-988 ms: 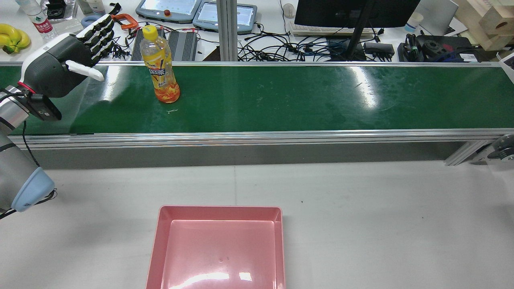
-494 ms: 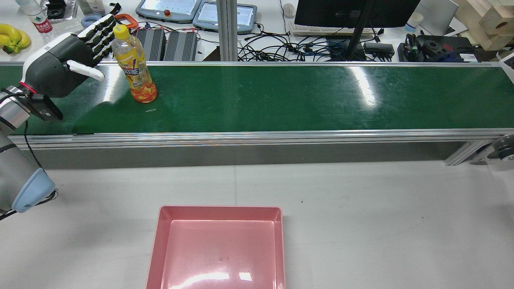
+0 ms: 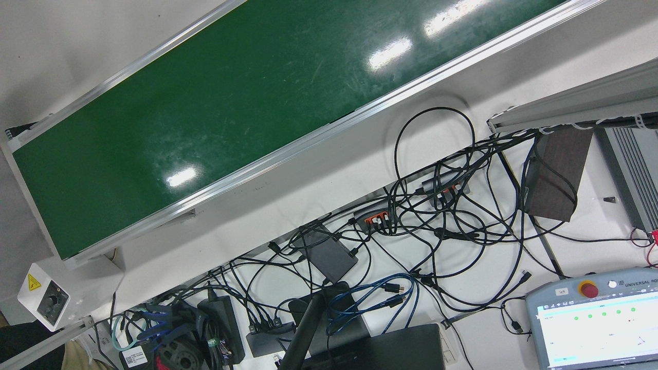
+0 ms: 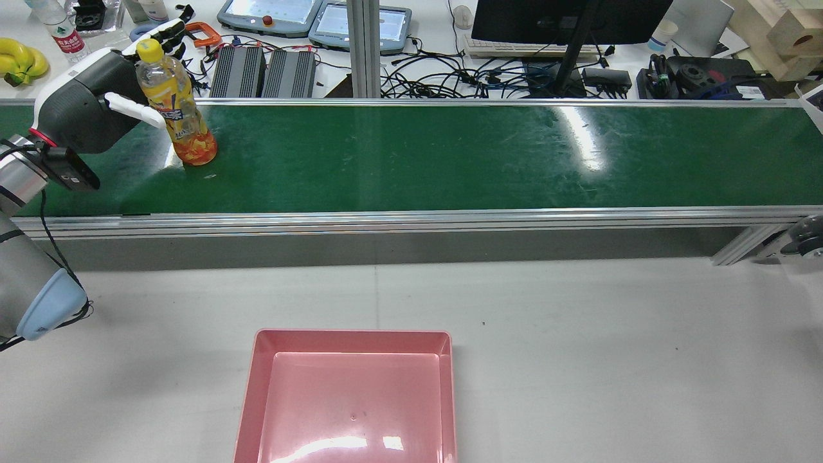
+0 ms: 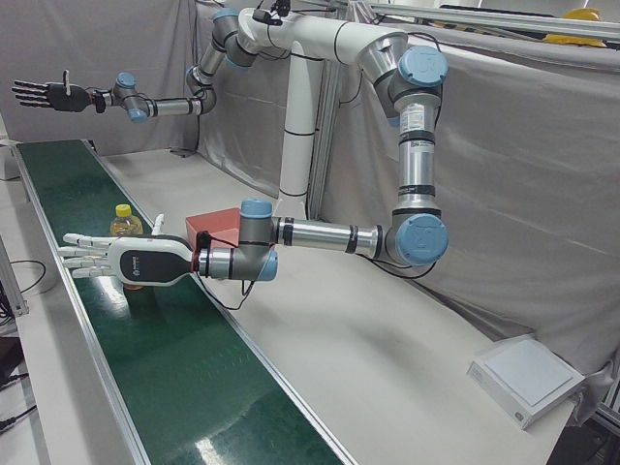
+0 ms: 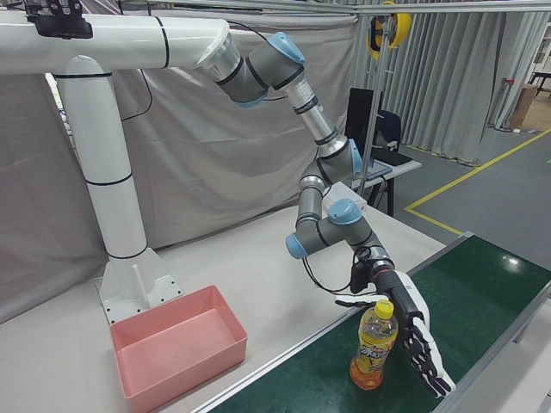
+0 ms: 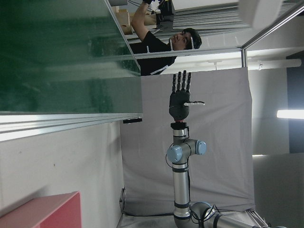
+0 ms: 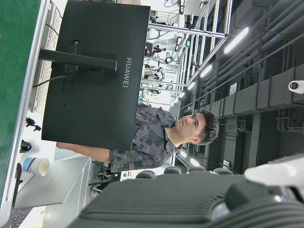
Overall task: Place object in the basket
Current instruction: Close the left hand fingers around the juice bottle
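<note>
An orange drink bottle (image 4: 175, 112) with a yellow cap stands upright on the green conveyor belt (image 4: 450, 161). My left hand (image 4: 90, 109) is open at the belt's left end, palm toward the bottle. The bottle stands between the thumb and the spread fingers; I cannot tell whether they touch. It shows the same in the right-front view: bottle (image 6: 372, 344), hand (image 6: 413, 331). In the left-front view the hand (image 5: 126, 262) partly hides the bottle (image 5: 123, 225). My right hand (image 5: 44, 94) is open, held high over the belt's far end. The empty pink basket (image 4: 350, 399) sits on the white table.
The belt's aluminium rails (image 4: 411, 218) run along both sides. Behind the belt lie cables, teach pendants (image 4: 270, 16), a monitor (image 4: 566, 19) and bananas (image 4: 19, 61). A person stands beyond the belt in the right hand view (image 8: 161, 137).
The bottle has travelled left along the belt, from beside the hand to between its thumb and fingers. The left hand has hardly moved and stays open.
</note>
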